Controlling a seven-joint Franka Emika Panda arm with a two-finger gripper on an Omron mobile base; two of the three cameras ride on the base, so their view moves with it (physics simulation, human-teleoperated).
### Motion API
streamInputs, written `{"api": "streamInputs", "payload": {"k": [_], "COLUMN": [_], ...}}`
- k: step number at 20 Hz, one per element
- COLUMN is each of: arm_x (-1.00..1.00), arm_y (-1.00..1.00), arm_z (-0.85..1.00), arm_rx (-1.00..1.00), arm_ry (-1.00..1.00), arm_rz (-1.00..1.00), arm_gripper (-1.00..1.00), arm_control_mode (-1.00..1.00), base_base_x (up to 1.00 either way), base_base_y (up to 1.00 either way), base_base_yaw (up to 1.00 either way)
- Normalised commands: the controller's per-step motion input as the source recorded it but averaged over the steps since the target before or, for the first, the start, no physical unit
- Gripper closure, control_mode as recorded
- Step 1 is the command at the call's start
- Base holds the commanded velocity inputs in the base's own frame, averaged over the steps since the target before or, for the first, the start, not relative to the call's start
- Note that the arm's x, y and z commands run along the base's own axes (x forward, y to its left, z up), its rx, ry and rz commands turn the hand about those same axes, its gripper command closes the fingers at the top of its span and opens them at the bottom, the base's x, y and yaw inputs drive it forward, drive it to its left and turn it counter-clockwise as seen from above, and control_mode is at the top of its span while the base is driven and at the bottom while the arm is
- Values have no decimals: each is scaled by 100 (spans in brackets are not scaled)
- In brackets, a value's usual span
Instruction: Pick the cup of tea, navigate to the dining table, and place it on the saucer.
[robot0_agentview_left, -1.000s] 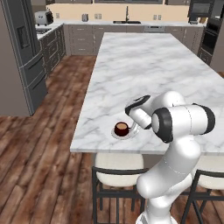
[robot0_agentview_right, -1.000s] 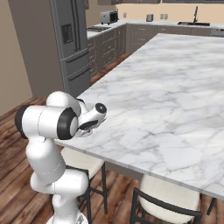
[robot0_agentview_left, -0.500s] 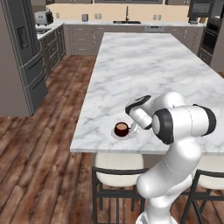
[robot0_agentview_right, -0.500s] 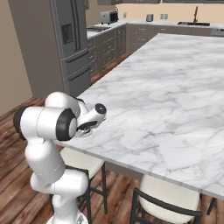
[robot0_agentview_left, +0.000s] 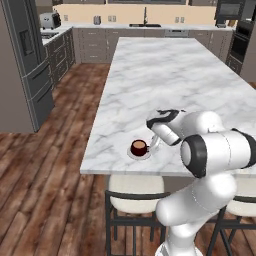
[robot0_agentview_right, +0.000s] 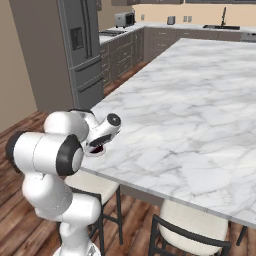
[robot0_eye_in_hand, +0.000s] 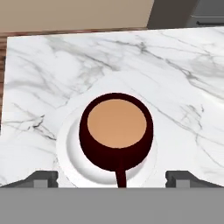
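Marble, white with grey veins, is carrying everything that matters: the dining table (robot0_agentview_left: 165, 75) is stretching away toward the far kitchen counter, and the saucer (robot0_agentview_left: 139, 153) is lying close to its near edge, toward the near left corner. Maroon and round, the cup of tea (robot0_agentview_left: 139, 147) is sitting upright in the middle of that saucer, its tan liquid level and its handle pointing back at the hand camera. Just right of the cup, the gripper (robot0_eye_in_hand: 112, 178) is hovering with its fingertips (robot0_eye_in_hand: 43, 178) spread wide on either side, touching neither the cup nor the saucer, so it is gripping nothing. Judging by this, the picking, the driving and the placing are all looking finished; what is probably remaining is only for the arm to be drawing back cleanly without nudging the handle. Farther right, the marble is running on past the white arm.
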Motion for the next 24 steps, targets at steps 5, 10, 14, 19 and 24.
{"api": "streamInputs", "payload": {"k": [5,10,14,19,24], "arm_x": [-76,-89,-59,-74,-100], "arm_y": [2,18,33,16,1], "arm_z": [59,64,83,100,87], "arm_rx": [0,0,0,0,0], "arm_ry": [0,-4,-6,-1,-13], "arm_rz": [-2,-5,-16,-21,-24], "arm_gripper": [-100,-100,-100,-100,-100], "arm_control_mode": [-100,-100,-100,-100,-100], "base_base_x": [0,0,0,0,0], "base_base_y": [0,0,0,0,0], "base_base_yaw": [0,0,0,0,0]}}
